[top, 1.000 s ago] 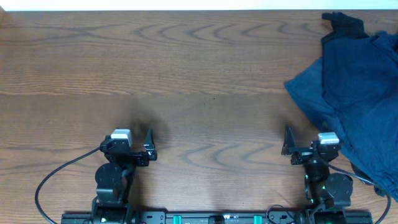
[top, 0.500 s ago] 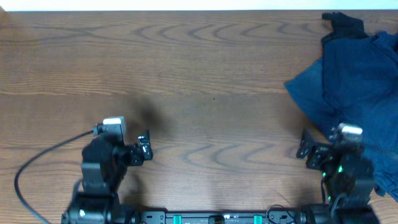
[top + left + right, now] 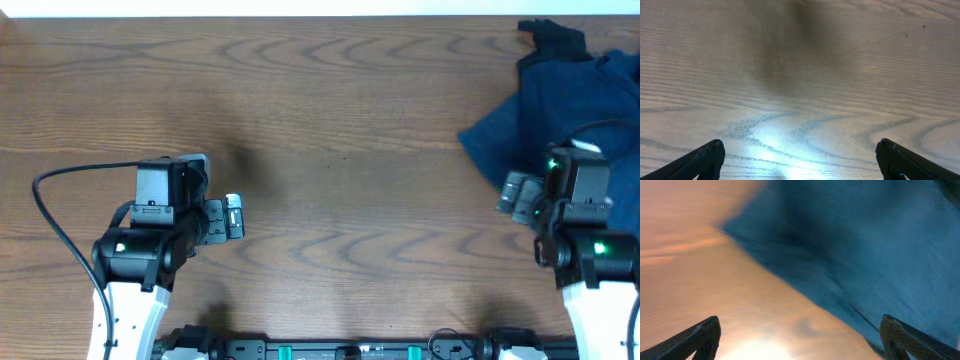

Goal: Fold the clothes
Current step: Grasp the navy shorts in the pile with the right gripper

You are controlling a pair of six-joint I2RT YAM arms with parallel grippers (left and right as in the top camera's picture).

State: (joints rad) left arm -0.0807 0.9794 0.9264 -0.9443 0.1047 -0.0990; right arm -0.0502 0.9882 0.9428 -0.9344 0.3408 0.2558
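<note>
We see the clothes (image 3: 585, 120) heaped at the far right corner of the table (image 3: 350, 100), a wrinkled pile of dark navy and mid-blue cloth. The left claw (image 3: 228, 217) and right claw (image 3: 515, 193) are spread wide and empty, the right one at the pile's edge.

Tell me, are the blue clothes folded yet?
No, not folded. The blue clothes lie in a wrinkled, bunched heap on the wooden table.

We count one desk (image 3: 340, 120), one heap of blue clothes (image 3: 575, 105) whose separate garments we cannot tell apart, and two pincers: the left pincer (image 3: 230, 216), the right pincer (image 3: 512, 193).
</note>
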